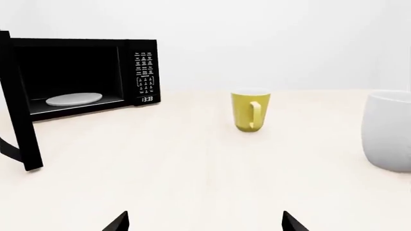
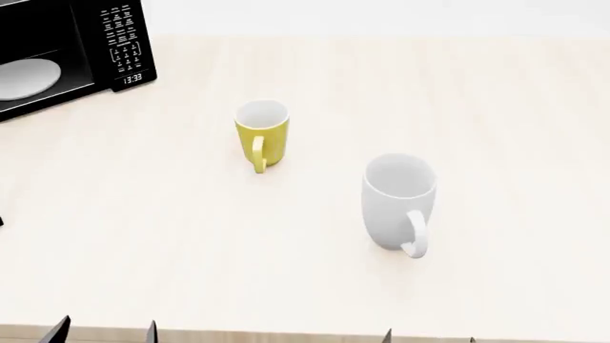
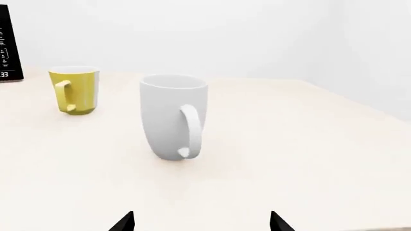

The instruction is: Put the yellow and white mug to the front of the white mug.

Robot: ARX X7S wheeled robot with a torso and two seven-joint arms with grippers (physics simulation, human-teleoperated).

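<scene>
The yellow and white mug (image 2: 261, 133) stands upright left of the table's middle, handle toward me; it also shows in the left wrist view (image 1: 250, 110) and the right wrist view (image 3: 74, 89). The bigger white mug (image 2: 398, 202) stands upright to its right and nearer to me, handle toward me; it shows in the right wrist view (image 3: 173, 117) and at the edge of the left wrist view (image 1: 388, 130). My left gripper (image 2: 105, 331) and right gripper (image 2: 429, 336) are open and empty at the table's near edge, well short of both mugs.
A black microwave (image 2: 57, 53) stands open at the table's far left with a white plate (image 1: 74, 99) inside; its door (image 1: 19, 103) swings out toward me. The pale table (image 2: 496, 143) stretches right of the mugs.
</scene>
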